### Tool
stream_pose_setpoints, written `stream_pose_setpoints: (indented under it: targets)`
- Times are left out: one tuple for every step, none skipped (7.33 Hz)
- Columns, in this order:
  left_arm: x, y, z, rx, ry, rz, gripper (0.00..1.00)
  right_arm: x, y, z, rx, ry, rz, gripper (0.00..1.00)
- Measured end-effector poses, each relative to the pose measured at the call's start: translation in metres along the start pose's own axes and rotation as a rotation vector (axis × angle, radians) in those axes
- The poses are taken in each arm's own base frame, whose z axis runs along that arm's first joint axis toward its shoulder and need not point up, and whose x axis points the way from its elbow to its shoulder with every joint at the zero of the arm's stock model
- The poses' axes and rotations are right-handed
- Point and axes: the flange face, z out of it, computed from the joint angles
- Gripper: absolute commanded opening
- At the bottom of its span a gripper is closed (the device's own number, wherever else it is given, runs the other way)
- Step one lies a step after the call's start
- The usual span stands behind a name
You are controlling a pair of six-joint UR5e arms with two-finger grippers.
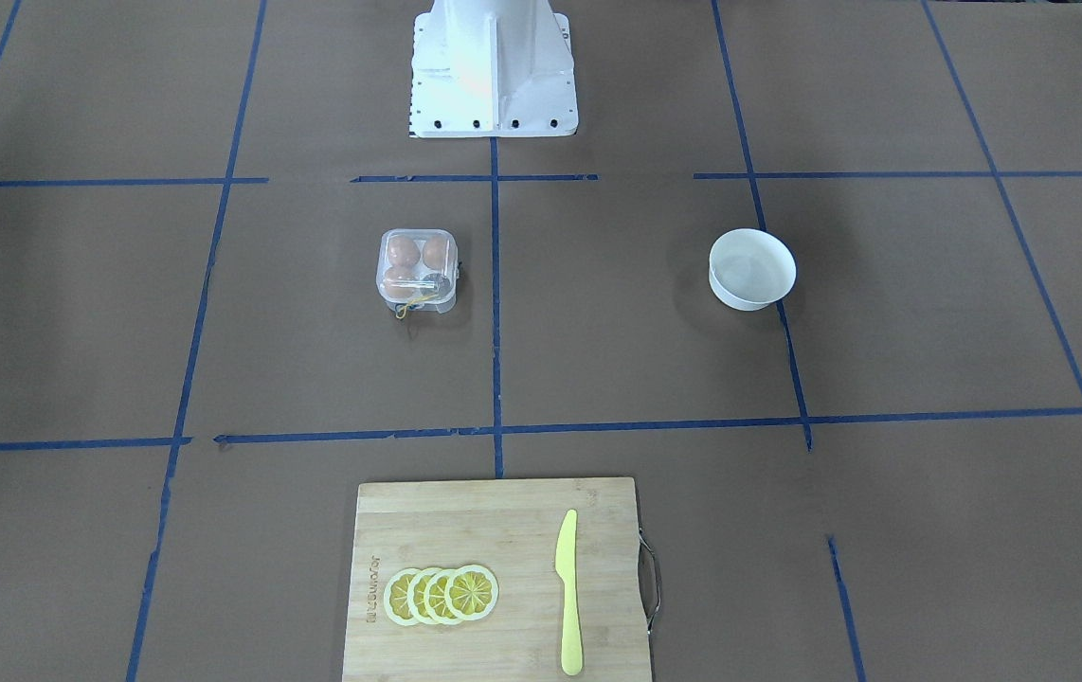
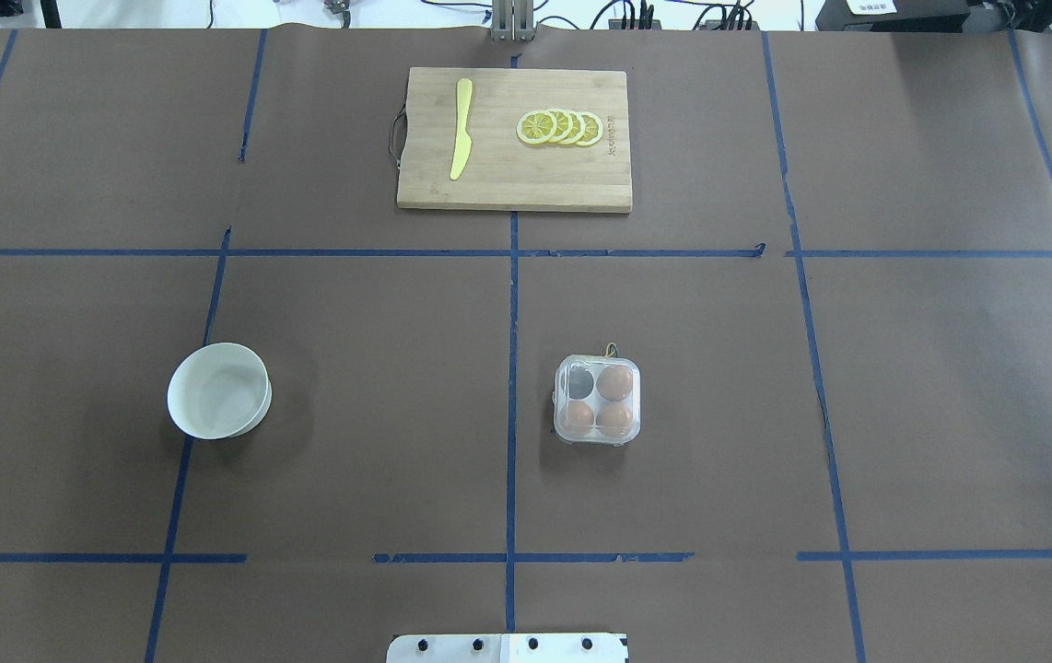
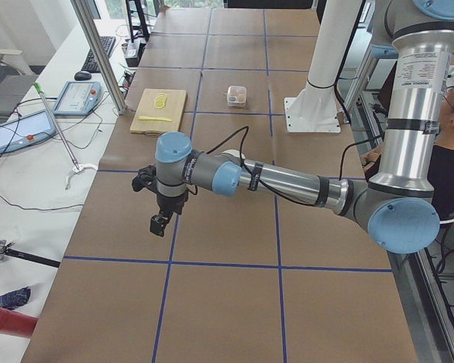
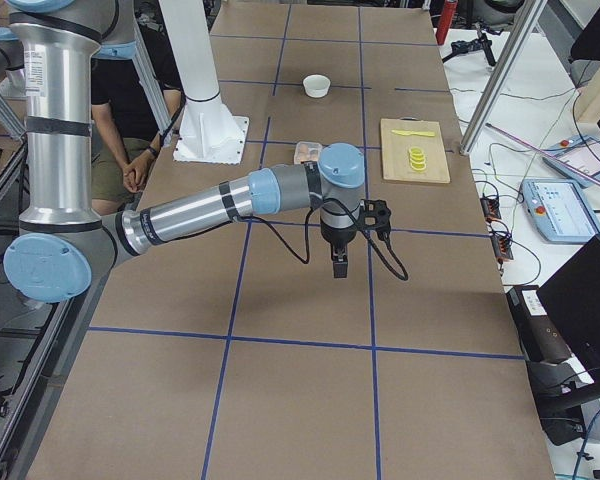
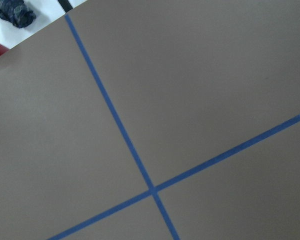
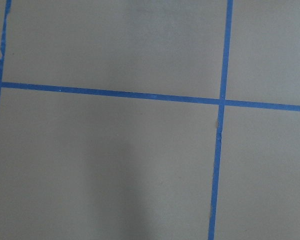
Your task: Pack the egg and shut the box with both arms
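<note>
The box [image 2: 598, 400] is a small clear case on the table, right of the centre tape line; it also shows in the front view [image 1: 417, 270]. Its lid looks down over the cells. Three brown eggs sit in it, one of them the egg [image 2: 615, 381]; the fourth cell looks dark. A yellow band [image 1: 413, 305] trails from the box. Both arms show only in the side views: the left gripper [image 3: 160, 223] and the right gripper [image 4: 339, 265] hang over bare table far from the box. I cannot tell whether either is open. The wrist views show brown paper and tape, and the left one also the table's edge with dark and red things beyond it.
A white bowl [image 2: 218, 390] stands on the table's left half. A bamboo cutting board [image 2: 498, 184] at the far edge carries a yellow knife [image 2: 461, 129] and lemon slices [image 2: 561, 127]. The white pedestal [image 1: 494, 76] stands at the robot's side. A person sits beside it [image 4: 120, 110].
</note>
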Motion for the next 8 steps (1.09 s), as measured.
stream_pose_setpoints:
  targets:
    - [-0.004,0.015,-0.002,-0.057,0.015,-0.055,1.00,0.009,-0.001,0.008,-0.019,-0.011,0.016,1.00]
    - [-0.007,0.035,0.001,-0.095,0.046,-0.104,1.00,0.015,-0.005,0.016,-0.037,-0.018,0.027,1.00]
    - [-0.006,0.053,0.006,-0.113,0.087,-0.145,1.00,0.016,-0.009,0.025,-0.054,-0.021,0.029,1.00]
    - [-0.004,0.062,0.009,-0.118,0.116,-0.171,1.00,0.015,-0.012,0.031,-0.067,-0.022,0.025,1.00]
    - [-0.003,0.066,0.010,-0.117,0.129,-0.179,1.00,0.011,-0.013,0.036,-0.077,-0.023,0.017,1.00]
    - [-0.003,0.065,0.010,-0.111,0.132,-0.178,1.00,0.006,-0.016,0.039,-0.081,-0.024,0.008,1.00]
    - [-0.002,0.056,0.007,-0.096,0.129,-0.165,1.00,0.004,-0.019,0.040,-0.083,-0.024,0.000,1.00]
    - [-0.002,0.042,0.001,-0.074,0.122,-0.147,1.00,0.005,-0.020,0.043,-0.087,-0.024,0.000,1.00]
